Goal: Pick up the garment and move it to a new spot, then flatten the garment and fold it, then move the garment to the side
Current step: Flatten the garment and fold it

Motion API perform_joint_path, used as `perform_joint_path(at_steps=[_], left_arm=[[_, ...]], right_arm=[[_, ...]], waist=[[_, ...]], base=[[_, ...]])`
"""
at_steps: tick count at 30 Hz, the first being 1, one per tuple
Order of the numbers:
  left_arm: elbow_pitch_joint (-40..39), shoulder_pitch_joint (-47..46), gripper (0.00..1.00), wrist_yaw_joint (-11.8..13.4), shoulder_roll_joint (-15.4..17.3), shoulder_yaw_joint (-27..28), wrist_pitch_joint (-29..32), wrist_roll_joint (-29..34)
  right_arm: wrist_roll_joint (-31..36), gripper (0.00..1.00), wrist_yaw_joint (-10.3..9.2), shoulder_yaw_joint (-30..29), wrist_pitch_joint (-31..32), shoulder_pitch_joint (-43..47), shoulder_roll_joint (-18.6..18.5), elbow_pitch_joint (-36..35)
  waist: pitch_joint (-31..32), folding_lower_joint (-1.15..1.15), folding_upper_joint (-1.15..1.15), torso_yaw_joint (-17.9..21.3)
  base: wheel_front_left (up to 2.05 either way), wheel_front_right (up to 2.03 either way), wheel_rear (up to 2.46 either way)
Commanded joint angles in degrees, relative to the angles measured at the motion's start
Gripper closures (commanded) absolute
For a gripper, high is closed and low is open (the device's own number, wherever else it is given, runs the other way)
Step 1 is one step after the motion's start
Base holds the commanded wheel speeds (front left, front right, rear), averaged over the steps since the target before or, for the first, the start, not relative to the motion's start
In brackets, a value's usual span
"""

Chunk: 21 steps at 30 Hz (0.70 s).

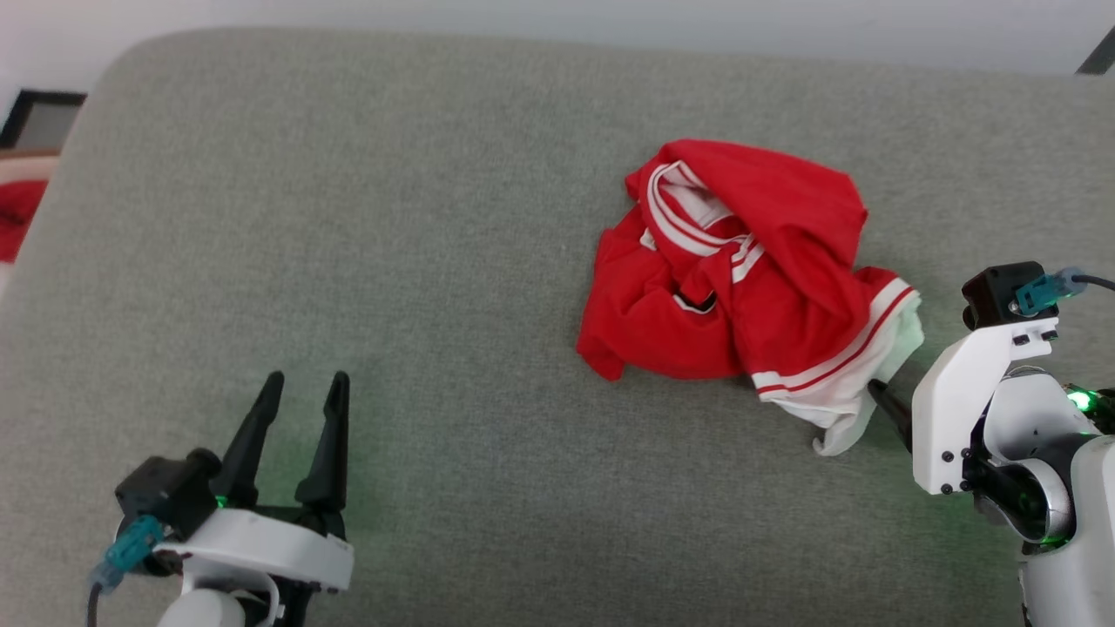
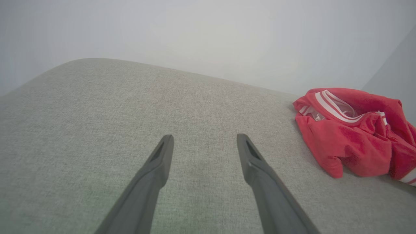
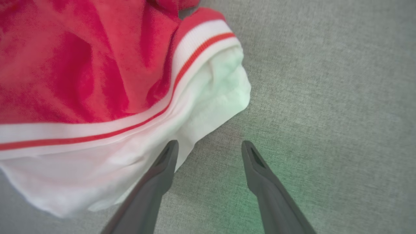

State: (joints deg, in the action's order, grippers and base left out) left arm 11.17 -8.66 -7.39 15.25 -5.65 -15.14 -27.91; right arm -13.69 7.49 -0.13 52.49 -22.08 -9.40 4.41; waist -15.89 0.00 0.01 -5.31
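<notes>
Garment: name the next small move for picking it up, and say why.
Probably nudge the right gripper sideways toward the white sleeve so that cloth comes between its fingers, before closing. The garment lies crumpled on the grey surface. The right gripper is open, one finger at the sleeve's edge and the gap over bare surface. The left gripper, also open, stands well apart from it.

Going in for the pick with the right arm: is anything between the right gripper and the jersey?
Nothing visible. The open right gripper is right at the white sleeve of the crumpled red jersey, over the bare grey fabric surface. The left gripper, also open, is farther off, with just that surface between.
</notes>
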Motion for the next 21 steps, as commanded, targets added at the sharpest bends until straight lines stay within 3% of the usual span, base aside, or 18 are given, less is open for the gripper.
perform_joint_path(at_steps=[1, 9, 10, 12, 13, 21], left_arm=[[0.0, -0.8, 0.00, -0.1, -0.1, -0.1, 0.0, -0.4], [0.4, -2.7, 0.00, -0.2, -0.5, -0.6, 0.0, -1.3], [0.4, -2.8, 0.00, -0.2, -0.5, -0.6, 0.0, -1.4], [0.5, -3.0, 0.00, -0.2, -0.5, -0.7, 0.0, -1.5], [0.5, -3.0, 0.00, -0.2, -0.6, -0.7, 0.0, -1.6], [0.6, -2.8, 0.00, -0.2, -0.3, -0.4, 0.0, -2.1]], right_arm=[[0.9, 0.00, 0.00, -0.6, 1.2, -0.9, 0.6, -0.7], [5.5, 0.00, 0.00, -2.2, 6.2, -0.2, 3.4, -3.4], [5.7, 0.41, 0.00, -2.2, 6.3, -0.2, 3.6, -3.5], [5.8, 0.95, 0.00, -2.3, 6.3, 0.1, 3.7, -3.6], [5.8, 1.00, 0.00, -2.3, 6.1, 0.3, 3.8, -3.6], [5.6, 1.00, -0.02, -5.2, 2.3, 0.4, 3.8, -4.6]], waist=[[-2.0, 0.00, -0.01, -1.2], [-3.9, 0.00, -0.01, -2.1], [-4.0, 0.00, -0.01, -2.2], [-4.2, 0.00, -0.01, -2.2], [-4.3, 0.00, -0.01, -2.2], [-4.1, 0.00, -0.01, -0.8]], base=[[0.00, 0.00, 0.00], [0.00, 0.00, 0.00], [0.00, 0.00, 0.00], [0.00, 0.00, 0.00], [0.00, 0.00, 0.00], [0.00, 0.00, 0.00]])
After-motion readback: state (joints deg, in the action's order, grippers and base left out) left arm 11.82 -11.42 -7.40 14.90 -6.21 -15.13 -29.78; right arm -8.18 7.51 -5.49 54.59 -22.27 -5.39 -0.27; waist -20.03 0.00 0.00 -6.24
